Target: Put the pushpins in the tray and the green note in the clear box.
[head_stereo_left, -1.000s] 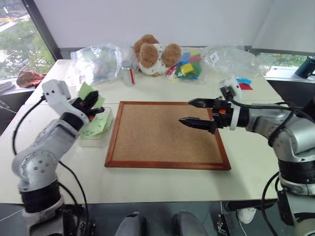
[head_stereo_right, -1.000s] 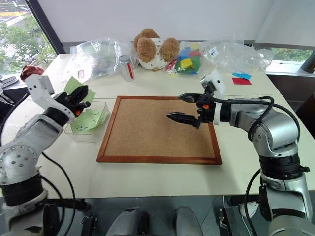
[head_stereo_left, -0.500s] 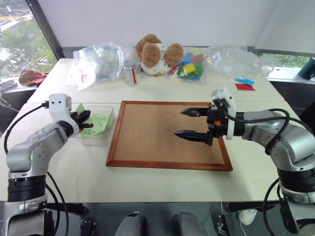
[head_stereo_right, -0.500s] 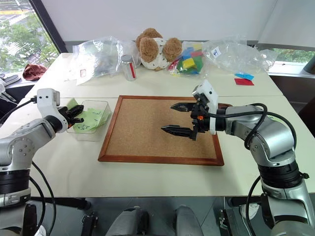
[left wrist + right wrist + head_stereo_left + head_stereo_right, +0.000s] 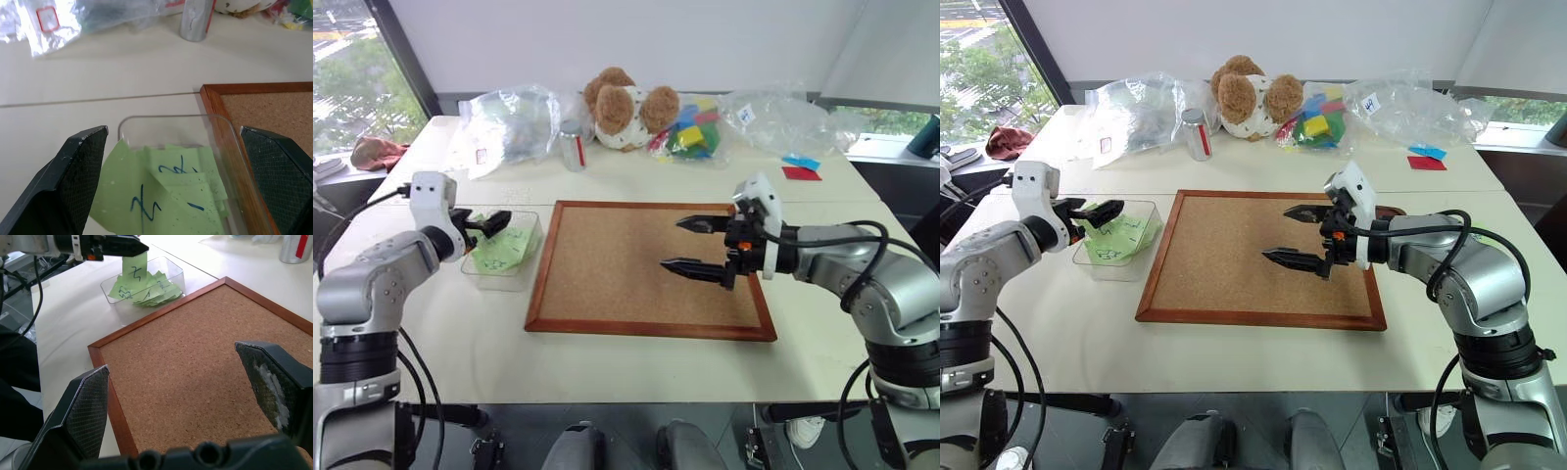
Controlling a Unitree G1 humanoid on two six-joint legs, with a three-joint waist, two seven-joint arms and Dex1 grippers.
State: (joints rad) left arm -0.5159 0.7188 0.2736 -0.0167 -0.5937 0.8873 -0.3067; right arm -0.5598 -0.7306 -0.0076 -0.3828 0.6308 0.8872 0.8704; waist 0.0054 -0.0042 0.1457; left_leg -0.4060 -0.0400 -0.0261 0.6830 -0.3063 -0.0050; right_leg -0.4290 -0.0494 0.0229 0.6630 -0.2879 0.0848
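Your green note (image 5: pixel 161 196) is in the clear box (image 5: pixel 523 257), lying on a pile of other green notes, one edge leaning up against the wall nearest the left gripper. The box sits on the table just left of the cork board (image 5: pixel 646 269), nearly touching its frame. That half of the task looks done.

Your left gripper (image 5: pixel 485 224) hovers at the box's near-left rim with its fingers spread wide and nothing between them; in the left wrist view the note lies in the gap, touched by neither finger. Your right gripper (image 5: pixel 703 245) hangs over the right part of the board, also spread and empty.

The pushpin half is harder to judge. The board's surface looks bare, with no pins standing in it. A sliver of something dark (image 5: pixel 1393 211) shows behind the right wrist; it may be the tray, but you cannot tell, nor see whether pins lie in it. If they do, nothing is left; check that side before you call it finished.

Further back sit plastic bags (image 5: pixel 509 122), a can (image 5: pixel 571 145) and a plush toy (image 5: pixel 622 106).
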